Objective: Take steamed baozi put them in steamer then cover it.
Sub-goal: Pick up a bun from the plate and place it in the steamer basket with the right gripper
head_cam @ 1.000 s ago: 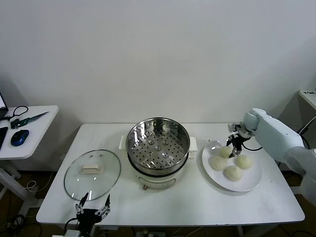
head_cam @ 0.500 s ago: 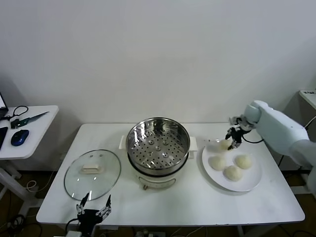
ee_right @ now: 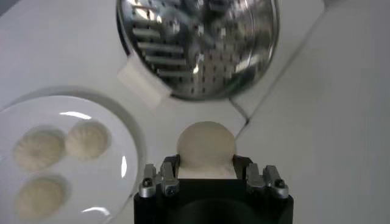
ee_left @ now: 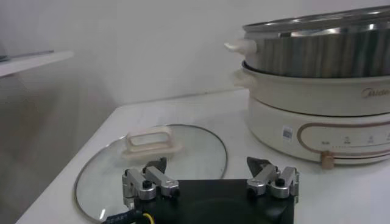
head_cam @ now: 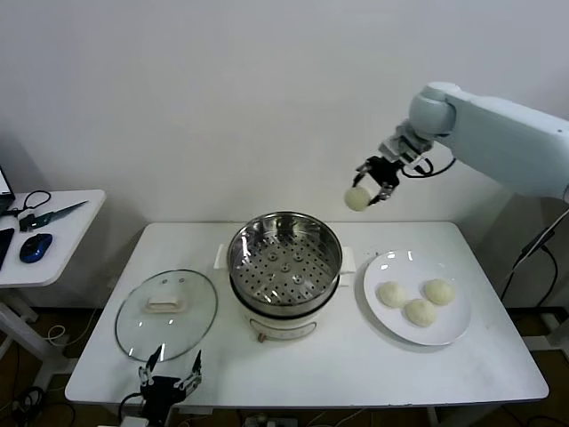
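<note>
Head view: my right gripper (head_cam: 372, 185) clamps one baozi (head_cam: 356, 198) high, right of the steamer (head_cam: 284, 264). Three wait on the plate (head_cam: 453, 329). Judgement: carry left over the perforated tray, descend low, then release. Left gripper (head_cam: 166, 381) idles, fingers spread, near the cover (head_cam: 166, 313).

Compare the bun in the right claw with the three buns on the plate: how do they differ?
The held bun hangs in the air, beside and above the steamer; the plate buns rest on the plate. The right claw is shut on the held bun; nothing touches the plate buns. All four look round, cream-white and similar in size.
</note>
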